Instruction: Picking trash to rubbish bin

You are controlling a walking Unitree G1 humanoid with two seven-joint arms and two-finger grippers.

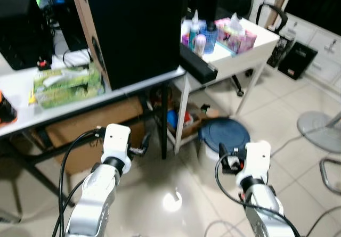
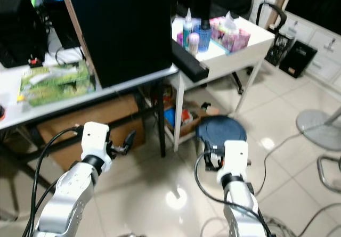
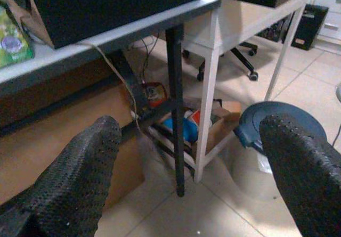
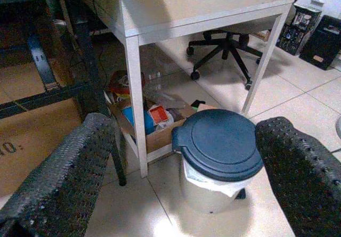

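Nearest to the camera are the two silver arms, both held low over the shiny tiled floor (image 1: 298,157). The left gripper (image 3: 186,157) has its black fingers spread wide apart and holds nothing; it points toward the black leg of the grey table (image 1: 144,85). The right gripper (image 4: 181,162) is also wide apart and empty, and it faces the rubbish bin (image 4: 216,160).

On the grey table lies a green packet (image 1: 66,85), beside a big black box (image 1: 133,29). Under the white table (image 1: 250,45) stands a cardboard box (image 4: 154,133) full of colourful trash. Just beside it, on the floor, is the rubbish bin with its blue lid closed. On the white table stand bottles (image 1: 200,34) and a pink tissue box (image 1: 234,34).
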